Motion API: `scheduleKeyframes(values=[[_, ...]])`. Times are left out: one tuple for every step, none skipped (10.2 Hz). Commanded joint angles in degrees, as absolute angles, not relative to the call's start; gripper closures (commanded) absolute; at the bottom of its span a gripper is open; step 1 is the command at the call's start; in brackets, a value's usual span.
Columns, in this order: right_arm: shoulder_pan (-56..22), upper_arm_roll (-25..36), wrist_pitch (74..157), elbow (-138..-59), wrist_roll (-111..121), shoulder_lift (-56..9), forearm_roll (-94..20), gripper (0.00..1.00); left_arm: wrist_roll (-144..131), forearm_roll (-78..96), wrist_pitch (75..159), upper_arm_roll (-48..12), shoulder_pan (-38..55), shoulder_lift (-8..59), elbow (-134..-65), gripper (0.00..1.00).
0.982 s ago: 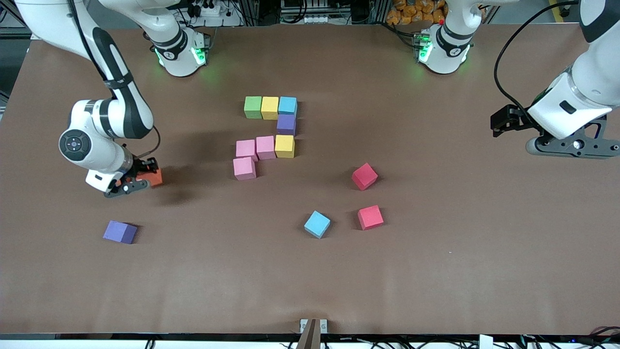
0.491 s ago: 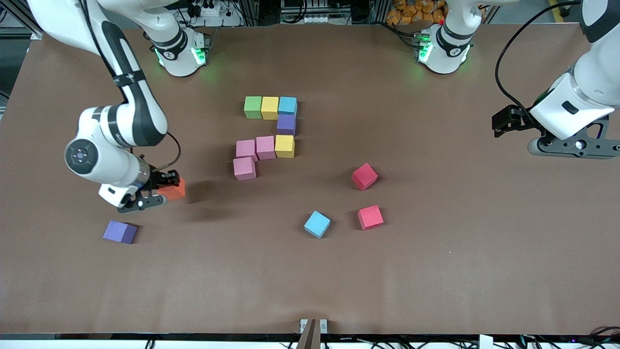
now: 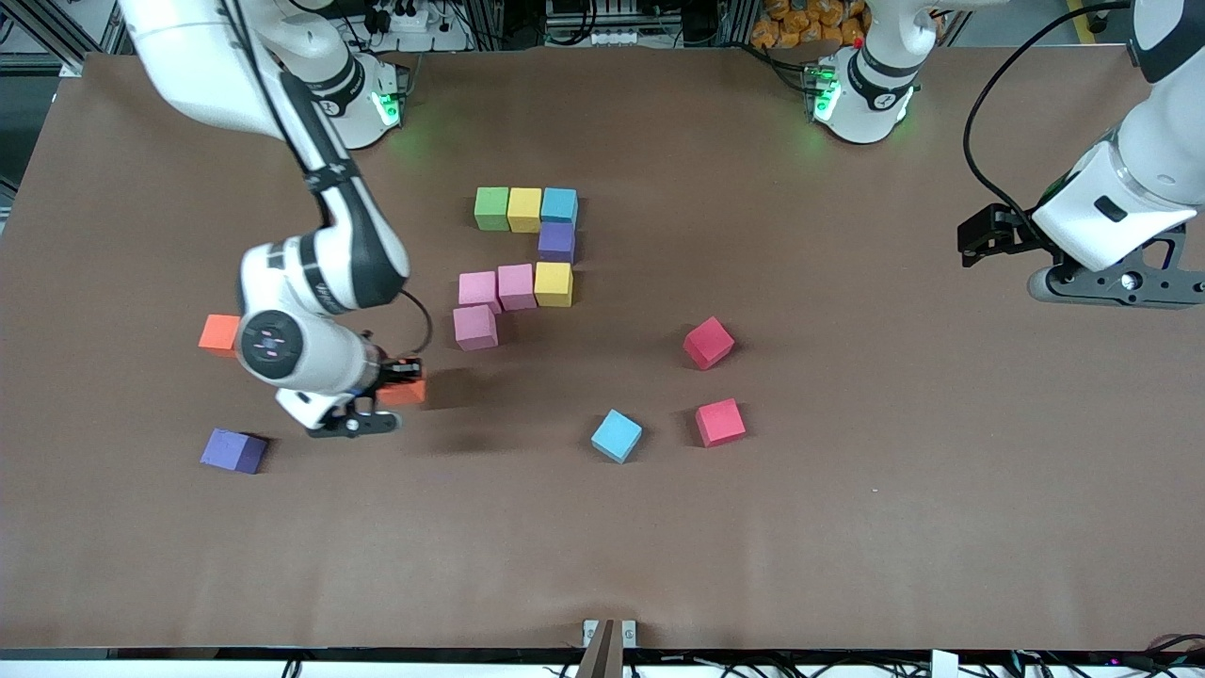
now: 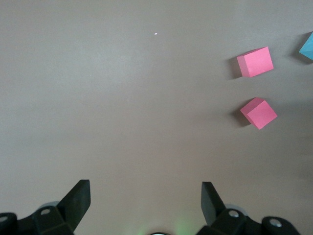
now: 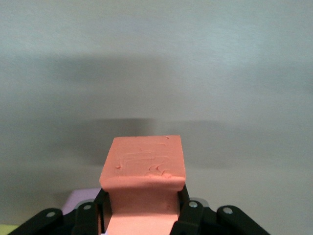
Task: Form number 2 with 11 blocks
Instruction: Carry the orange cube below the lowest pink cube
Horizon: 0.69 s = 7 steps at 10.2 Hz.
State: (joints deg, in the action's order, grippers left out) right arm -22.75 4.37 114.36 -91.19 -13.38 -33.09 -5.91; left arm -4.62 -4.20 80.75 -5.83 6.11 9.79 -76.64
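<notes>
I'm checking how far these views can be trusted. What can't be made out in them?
- Front view: the right gripper fingers' contact with the orange block; the wrist covers most of it.
- Front view: part of the second orange block, hidden by the right arm.
- Left wrist view: the light blue block, cut by the frame edge.

The desk [image 3: 847, 527] is covered in a smooth, matt brown sheet with faint creases. The blocks [image 3: 516, 285] look like soft matt foam with no shine. The orange block [image 5: 143, 169] held in the right tool [image 5: 142, 215] shows small dents and scuffs on its face. Both arms wear glossy white plastic shells; the left tool [image 4: 145, 203] has matt black plastic fingers [image 4: 78, 198].
</notes>
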Motion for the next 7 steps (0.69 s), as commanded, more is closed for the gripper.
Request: scheduleKeyframes(values=[[-24.78,4.83,112.84,-84.64,-16.78,-38.75,-7.38,1.0,-4.57,-4.13,80.07,-5.89,6.06,8.88,-76.99,0.0],[-25.83,4.83,113.55,-84.2,-17.05,-39.89,-7.38,1.0,-4.66,-3.96,80.07,-5.98,6.15,8.88,-76.99,0.0],[-26.62,4.83,114.08,-84.03,-17.75,-40.69,-7.47,1.0,-4.66,-3.69,80.07,-6.06,6.15,8.88,-76.99,0.0],[-26.89,4.83,114.08,-84.11,-18.36,-41.13,-7.56,1.0,-4.66,-3.43,80.07,-6.15,6.15,8.88,-76.99,0.0],[-27.33,4.75,114.17,-84.11,-18.72,-41.39,-7.65,1.0,-4.83,-3.34,80.07,-6.24,6.15,8.88,-76.99,0.0],[-28.2,4.83,114.34,-84.2,-18.72,-41.4,-8.95,1.0,-4.83,-3.34,80.07,-6.41,6.15,8.88,-76.99,0.0],[-28.82,4.83,114.43,-84.29,-18.72,-41.4,-10.62,1.0,-4.83,-3.43,80.07,-6.68,6.24,8.88,-76.99,0.0]])
